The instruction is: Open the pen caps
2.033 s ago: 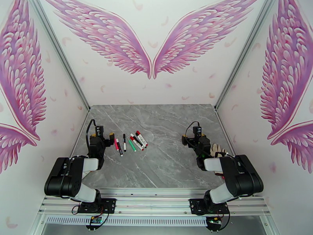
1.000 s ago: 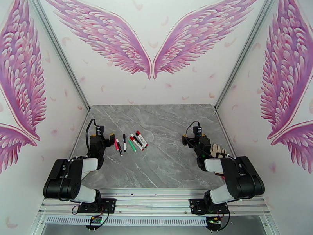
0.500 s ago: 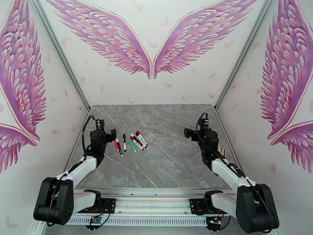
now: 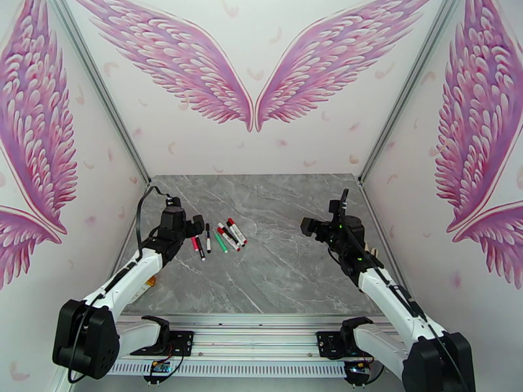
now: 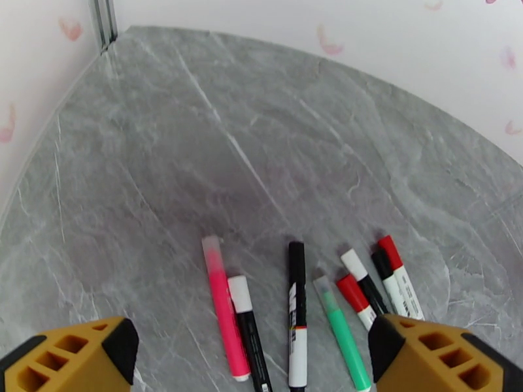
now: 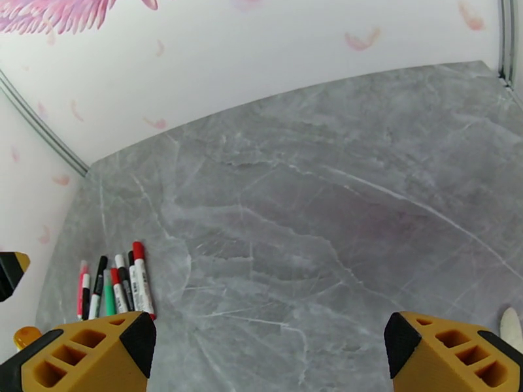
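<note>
Several pens (image 4: pixel 217 238) lie side by side on the grey marble table (image 4: pixel 274 269), left of centre, caps on. In the left wrist view a pink pen (image 5: pixel 221 307), a black-barrelled pen with a white cap (image 5: pixel 239 293), a black pen (image 5: pixel 297 302), a green pen (image 5: pixel 340 328) and pens with red caps (image 5: pixel 352 292) (image 5: pixel 389 251) lie just ahead of my left gripper (image 5: pixel 252 338). It hovers open and empty at the cluster's left edge (image 4: pixel 191 225). My right gripper (image 4: pixel 312 226) hangs open and empty over the table's right side, far from the pens (image 6: pixel 114 289).
A white glove-like object (image 6: pixel 513 319) lies by the right arm near the right wall. A small orange thing (image 4: pixel 151 280) sits by the left arm. Pink-winged walls enclose the table on three sides; a metal rail (image 4: pixel 261 334) runs along the front.
Both arms have unfolded from a tucked pose and stretched forward. The left gripper rose and swung right toward the pens; the right gripper rose and shifted slightly left. The pens lie unmoved.
</note>
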